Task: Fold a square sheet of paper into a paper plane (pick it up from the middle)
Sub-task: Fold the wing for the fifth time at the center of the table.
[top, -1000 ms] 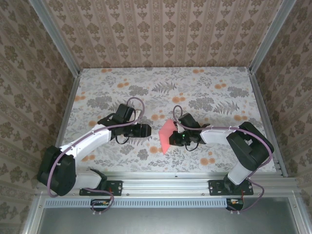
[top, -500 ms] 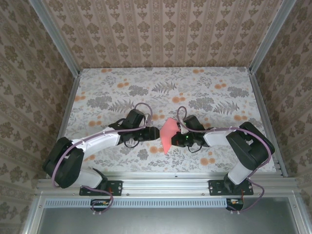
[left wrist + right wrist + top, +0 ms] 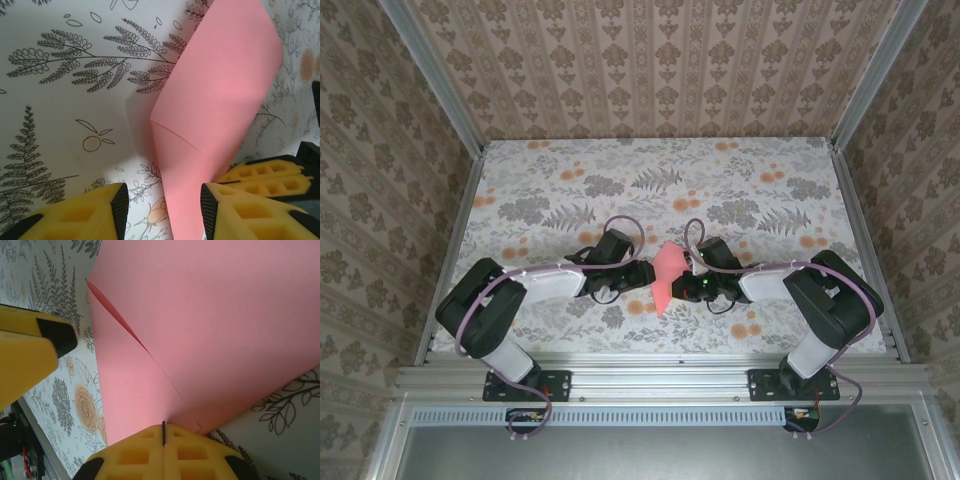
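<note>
**Right gripper (image 3: 163, 432) clamps pink paper (image 3: 215, 315), left gripper (image 3: 162, 200) open around it**

Right gripper's yellow fingers are pressed flat together with no gap, pinching the paper's lower corner. The paper is folded, with a sharp crease running up from the pinch. Left gripper's jaws stand apart and grasp nothing. The narrow end of the paper (image 3: 220, 100) hangs between its fingers (image 3: 120, 200), close against the right-hand finger with a clear gap to the left-hand one.

From the top camera, the paper (image 3: 666, 272) lies broad face up between the two gripper tips at the front middle of the floral table (image 3: 570, 180). Left gripper (image 3: 648, 280) and right gripper (image 3: 678, 287) face each other, just beside it on either side.
</note>
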Motion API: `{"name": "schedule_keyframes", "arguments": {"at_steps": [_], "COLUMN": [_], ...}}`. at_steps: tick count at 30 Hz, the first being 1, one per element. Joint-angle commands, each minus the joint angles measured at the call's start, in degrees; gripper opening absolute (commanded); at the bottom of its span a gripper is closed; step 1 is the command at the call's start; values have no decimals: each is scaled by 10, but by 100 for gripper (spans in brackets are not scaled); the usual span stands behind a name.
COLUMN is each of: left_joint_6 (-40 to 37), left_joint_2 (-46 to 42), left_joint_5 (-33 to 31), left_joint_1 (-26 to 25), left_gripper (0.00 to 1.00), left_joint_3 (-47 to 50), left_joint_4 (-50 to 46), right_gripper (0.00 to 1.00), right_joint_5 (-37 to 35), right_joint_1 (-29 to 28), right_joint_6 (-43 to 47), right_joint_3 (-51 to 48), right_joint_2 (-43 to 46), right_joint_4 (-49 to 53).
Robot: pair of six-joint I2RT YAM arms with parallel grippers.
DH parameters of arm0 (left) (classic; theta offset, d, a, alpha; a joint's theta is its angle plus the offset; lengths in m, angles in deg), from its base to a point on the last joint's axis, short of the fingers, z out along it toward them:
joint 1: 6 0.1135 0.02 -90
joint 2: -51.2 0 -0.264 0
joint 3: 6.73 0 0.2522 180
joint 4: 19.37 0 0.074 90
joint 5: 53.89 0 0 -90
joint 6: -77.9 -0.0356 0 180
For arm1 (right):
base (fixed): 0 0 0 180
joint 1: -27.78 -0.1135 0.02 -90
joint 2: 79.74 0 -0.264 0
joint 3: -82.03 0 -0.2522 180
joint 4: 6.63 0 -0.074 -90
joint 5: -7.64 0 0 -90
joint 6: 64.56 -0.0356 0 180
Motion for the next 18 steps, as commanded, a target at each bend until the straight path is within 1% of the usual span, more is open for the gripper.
{"name": "schedule_keyframes", "arguments": {"at_steps": [1, 8, 13, 18], "left_joint_6": [28, 32, 28, 21], "left_joint_2": [18, 51, 54, 53], "left_joint_5": [-14, 1, 4, 6], "left_joint_1": [-1, -1, 0, 3], "left_gripper": [45, 41, 35, 26], "left_joint_3": [-16, -35, -41, -44], "left_joint_4": [32, 61, 60, 44], "right_gripper": [2, 2, 2, 2], "right_joint_5": [13, 19, 22, 24], "right_joint_1": [3, 7, 9, 12], "right_joint_6": [-4, -2, -1, -2], "right_joint_3": [-12, -15, -17, -15], "right_joint_2": [-7, -9, -10, -8], "right_joint_4": [-8, -10, -13, -13]}}
